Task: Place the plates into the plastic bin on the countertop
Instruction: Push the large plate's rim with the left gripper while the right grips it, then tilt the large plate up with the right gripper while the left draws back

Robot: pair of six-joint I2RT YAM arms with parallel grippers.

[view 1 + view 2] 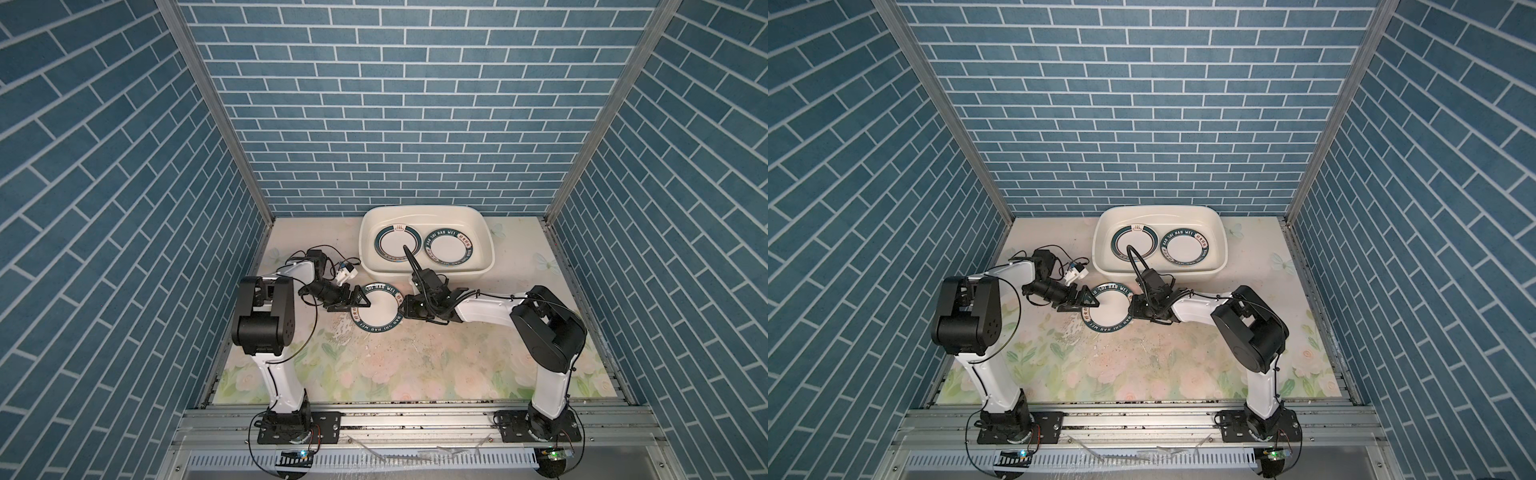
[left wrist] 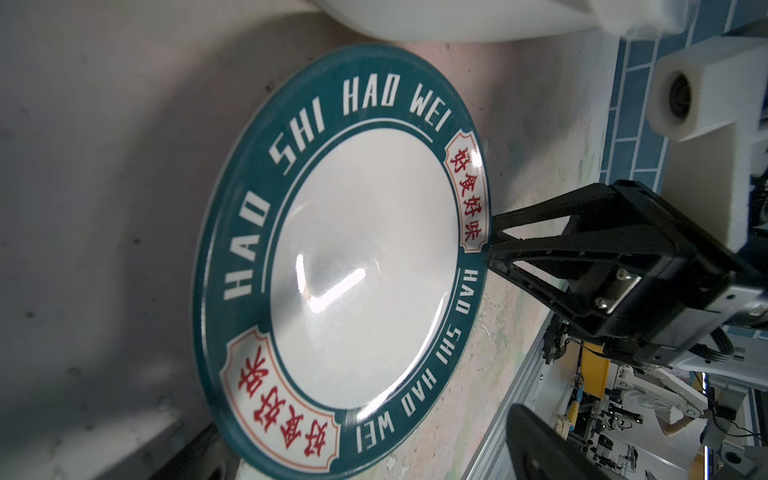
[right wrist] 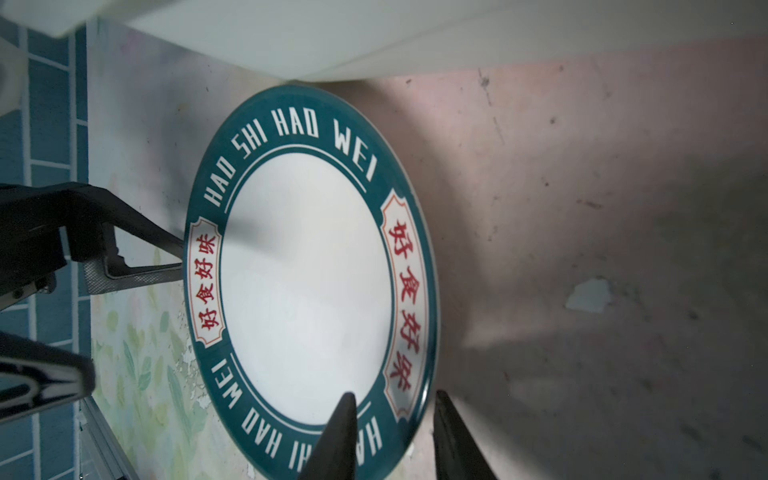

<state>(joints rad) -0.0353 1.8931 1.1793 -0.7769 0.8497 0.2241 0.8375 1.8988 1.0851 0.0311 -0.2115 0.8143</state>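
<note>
Fingers of the right gripper (image 3: pixel 395 399) straddle the rim of the lettered plate (image 1: pixel 379 309). Clamped or not, can't tell! Left gripper (image 1: pixel 360 306), jaws spread, at the opposite edge. Plate on the countertop (image 1: pixel 415 365), just before the plastic bin (image 1: pixel 461 272).

A mock kitchen booth in a lab: blue brick-print wall panels (image 1: pixel 399 124) meet bare aluminium posts (image 1: pixel 219 112) around a flowered cream countertop (image 1: pixel 415 365).
</note>
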